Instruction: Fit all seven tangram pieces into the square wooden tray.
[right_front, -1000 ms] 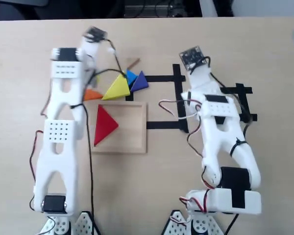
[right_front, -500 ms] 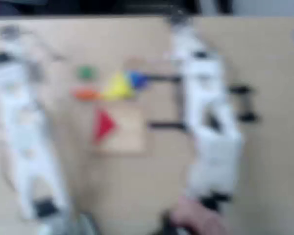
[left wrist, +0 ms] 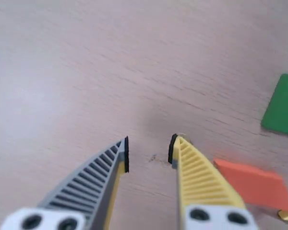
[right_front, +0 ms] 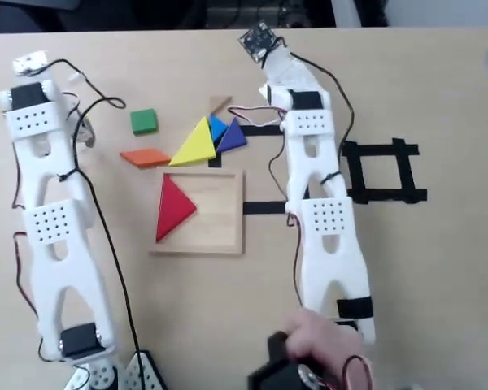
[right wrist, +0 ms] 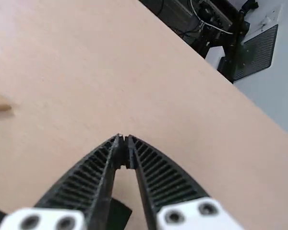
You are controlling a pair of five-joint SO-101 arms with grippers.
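Light wood table [right_front: 439, 81], black tape marks [right_front: 382, 172]; past far edge, dark equipment [right wrist: 252, 48] (cables too), grey floor [right wrist: 278, 91].

The white left arm [right_front: 53, 227] and right arm [right_front: 321, 223] carry dotted panels and red and black cables [right_front: 114, 268]. The left gripper [left wrist: 149, 152] has grey and yellow ribbed fingers [left wrist: 197, 177]; the right gripper's [right wrist: 124, 149] are black.

Tray [right_front: 228, 242] mid-worktop [right_front: 439, 284]; one triangle [right_front: 173, 208] in its left half. Behind tray: triangle cluster [right_front: 197, 145]. Left of cluster: parallelogram [right_front: 145, 157], with square piece [right_front: 144, 121] behind it. Taped outline [right_front: 382, 171] far right, beyond right arm [right_front: 317, 203].
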